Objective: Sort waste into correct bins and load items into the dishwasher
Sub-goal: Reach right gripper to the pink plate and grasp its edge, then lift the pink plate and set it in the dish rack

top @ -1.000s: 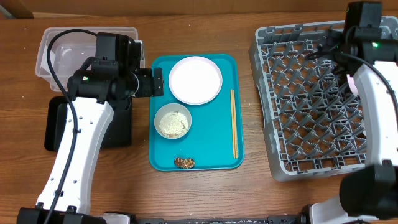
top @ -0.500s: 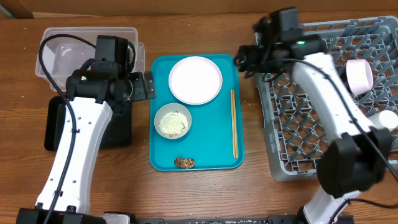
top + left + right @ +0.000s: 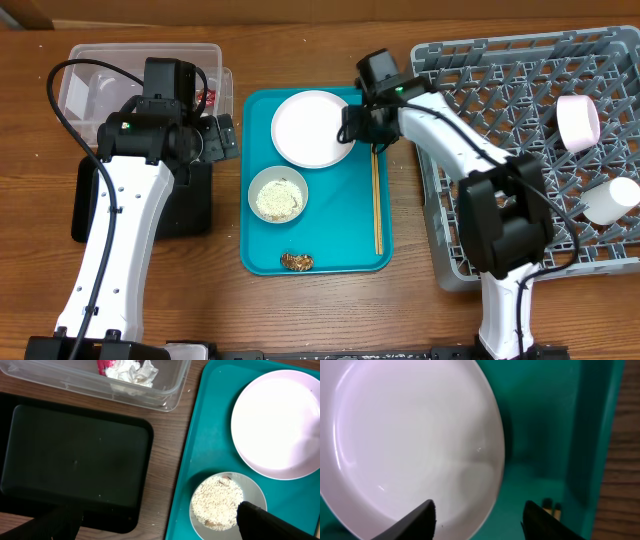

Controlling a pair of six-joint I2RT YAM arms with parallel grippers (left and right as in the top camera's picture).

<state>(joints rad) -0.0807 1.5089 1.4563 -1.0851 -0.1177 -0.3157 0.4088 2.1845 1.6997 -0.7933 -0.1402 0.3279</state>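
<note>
The pale plate (image 3: 312,128) lies at the back of the teal tray (image 3: 350,250). A bowl of rice grains (image 3: 278,194), a brown lump (image 3: 296,261) and chopsticks (image 3: 376,200) also lie on it. My right gripper (image 3: 356,126) is open, its fingers (image 3: 480,520) straddling the right rim of the plate (image 3: 410,435). My left gripper (image 3: 222,138) is open and empty (image 3: 160,525), above the table between the black tray (image 3: 75,455) and the rice bowl (image 3: 217,502). The red-and-white wrapper and the tissue (image 3: 127,369) lie in the clear tub (image 3: 90,80).
The grey dish rack (image 3: 500,150) stands at the right, with a pink bowl (image 3: 578,120) and a white cup (image 3: 610,200) in it. The black tray (image 3: 190,215) lies in front of the tub. The chopstick tips (image 3: 551,507) show beside my right finger.
My right arm has swung left from over the dish rack to the plate's right rim. My left gripper has drifted slightly left, away from the teal tray.
</note>
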